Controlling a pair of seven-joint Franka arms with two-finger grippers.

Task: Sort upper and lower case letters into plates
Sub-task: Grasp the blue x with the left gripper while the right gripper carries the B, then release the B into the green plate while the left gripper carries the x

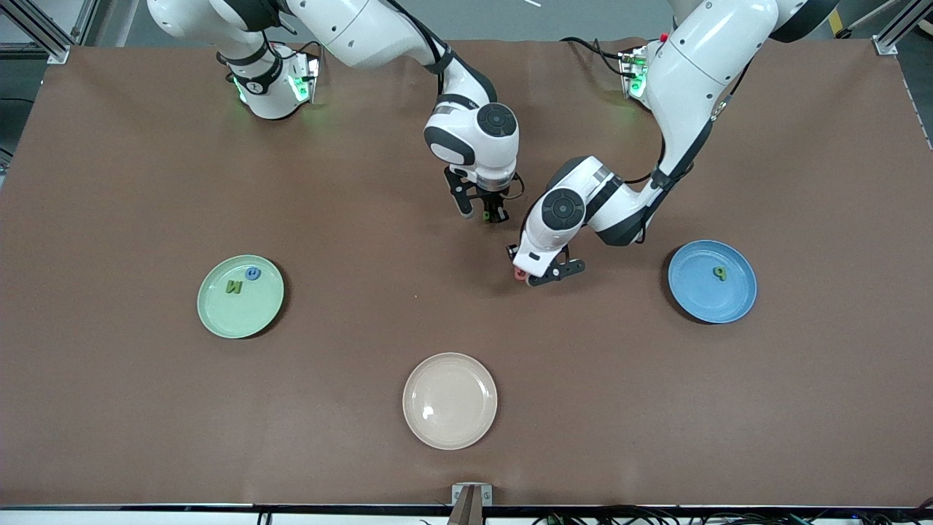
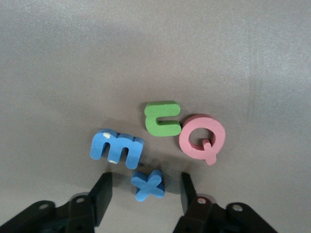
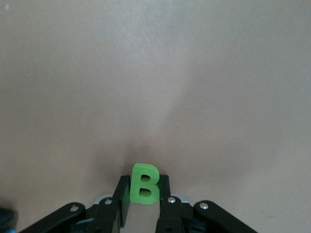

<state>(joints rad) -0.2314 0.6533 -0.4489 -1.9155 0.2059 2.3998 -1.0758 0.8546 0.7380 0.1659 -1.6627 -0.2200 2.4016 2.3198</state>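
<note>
Pinched tight on green B point(image 3: 144, 183) w/ right claw point(image 1: 490, 213), at mid tabletop point(image 1: 109, 401). Down low w/ left claw point(image 1: 543, 273) just beside it, fingers point(image 2: 102, 194) apart, one each side of blue x point(image 2: 148, 185), not touching yet. Packed close by x: blue m point(image 2: 116, 149), green letter point(image 2: 163, 125), red Q point(image 2: 201, 138). At 8 o'clock of tabletop, mint plate point(image 1: 219, 313) w/ green N point(image 1: 233, 287) & a blue letter point(image 1: 253, 273). At 4 o'clock, blue plate point(image 1: 700, 302) w/ one green letter point(image 1: 719, 273). At 6 o'clock, cream plate point(image 1: 450, 430). Prob soft, squishy, v. light foam, so easy to flick away. Best to pinch x gently on its cut edges, w/o bumping m.
</note>
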